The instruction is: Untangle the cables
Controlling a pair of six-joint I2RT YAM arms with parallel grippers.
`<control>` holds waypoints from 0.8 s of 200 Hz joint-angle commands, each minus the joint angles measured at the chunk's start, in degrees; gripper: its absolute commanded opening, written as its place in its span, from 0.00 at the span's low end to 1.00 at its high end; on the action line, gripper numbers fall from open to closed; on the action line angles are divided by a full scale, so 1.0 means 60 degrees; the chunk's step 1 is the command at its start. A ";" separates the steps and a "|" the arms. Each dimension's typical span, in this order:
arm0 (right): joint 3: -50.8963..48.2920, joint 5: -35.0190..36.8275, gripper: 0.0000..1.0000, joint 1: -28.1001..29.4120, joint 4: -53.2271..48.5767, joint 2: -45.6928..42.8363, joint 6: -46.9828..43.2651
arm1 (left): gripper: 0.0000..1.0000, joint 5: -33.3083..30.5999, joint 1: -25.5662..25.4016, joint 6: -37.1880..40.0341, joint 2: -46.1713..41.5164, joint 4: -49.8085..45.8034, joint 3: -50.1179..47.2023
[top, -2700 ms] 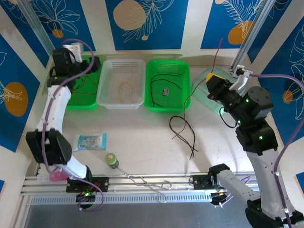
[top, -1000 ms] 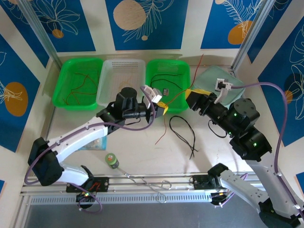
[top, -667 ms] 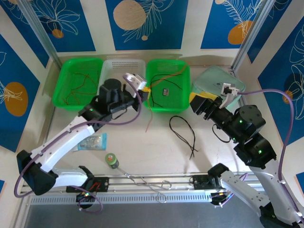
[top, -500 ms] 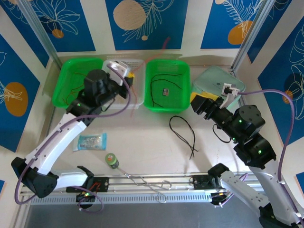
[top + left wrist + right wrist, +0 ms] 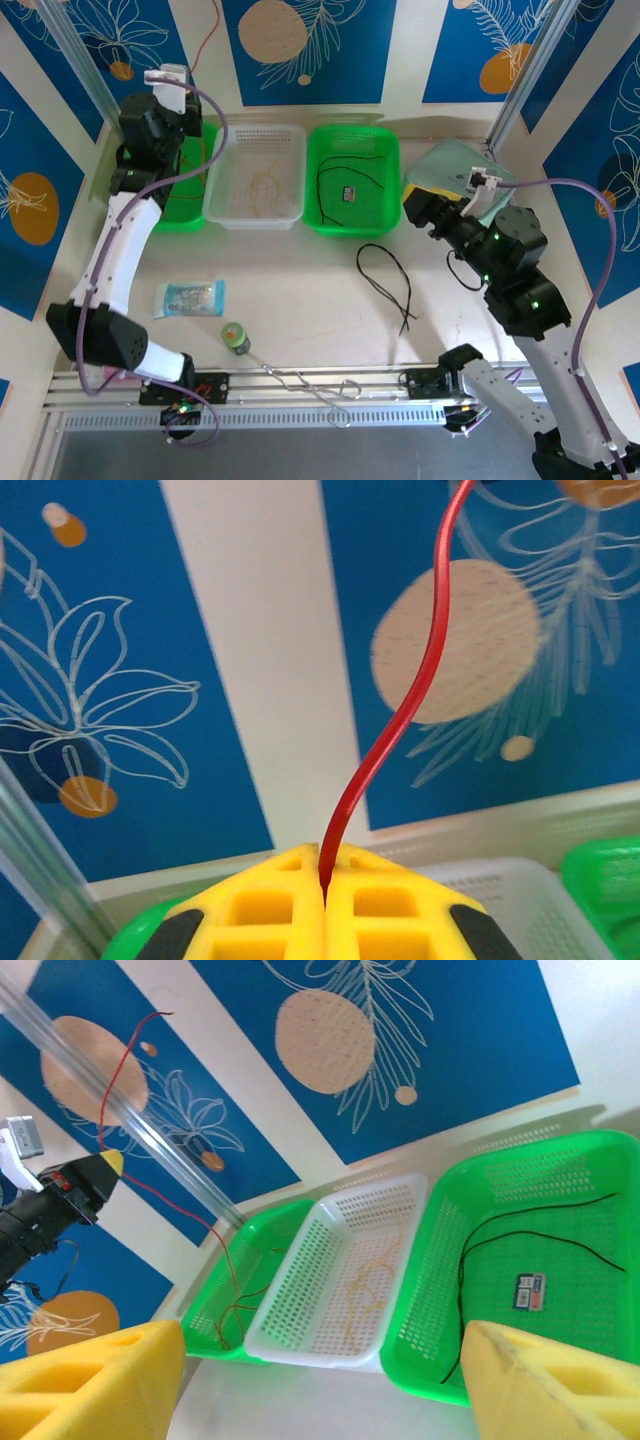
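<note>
Now: left gripper (image 5: 323,895) pressed together, pinching red cable (image 5: 400,715). Free length curls upward against blue wall panel (image 5: 120,680). Gripper hovers over left green basket (image 5: 160,222), other red wires (image 5: 235,1310) lying inside. Judged best: lower over basket middle, let loose length settle inside rim, then release. No flick toward white basket (image 5: 255,215). Right gripper (image 5: 320,1380) spread, holding nothing. Black cable (image 5: 390,275) on table, near it, likely next.
</note>
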 commanded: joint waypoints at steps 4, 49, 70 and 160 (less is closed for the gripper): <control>0.0200 -0.0634 0.73 -0.0460 0.0214 0.0276 0.0006 | 0.00 -0.0703 0.0661 0.0071 0.0710 0.1328 0.0546; 0.0171 -0.1367 0.73 -0.1140 0.0570 0.0856 0.0405 | 0.00 -0.1238 0.1489 0.0448 0.1739 0.1794 -0.0014; 0.0200 -0.1490 0.73 -0.1287 0.0659 0.1043 0.0422 | 0.00 -0.0481 0.2147 -0.0833 0.2311 0.0370 -0.0216; 0.0161 -0.1824 0.73 -0.1571 0.0539 0.1105 0.0420 | 0.00 0.0132 0.2718 -0.1033 0.3372 -0.1316 -0.2097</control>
